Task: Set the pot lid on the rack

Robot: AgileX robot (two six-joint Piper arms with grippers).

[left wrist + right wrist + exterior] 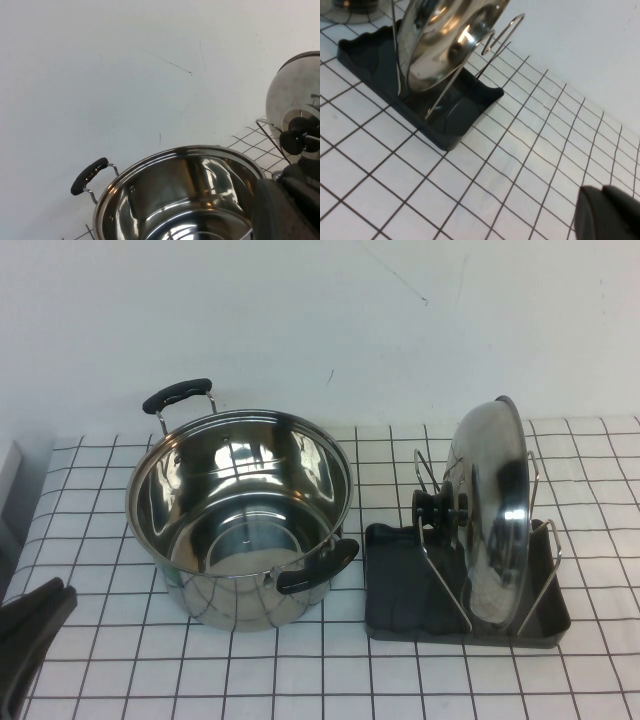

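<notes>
Left gripper [30, 625] parked high beside the pot [240, 515]; it is shut and empty.

Right of the pot, the pot lid [490, 505] stands on edge between the rack [465, 585] prongs, which prop it upright. Right gripper [610, 212] hangs clear, shut and empty.

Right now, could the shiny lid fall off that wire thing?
Maybe. The pot lid stands on edge, tilted, in the rack, held only by thin wire prongs; a bump could tip it out. The pot sits close beside the rack. The left gripper is high at the table's near-left edge, the right gripper away from the rack.
</notes>
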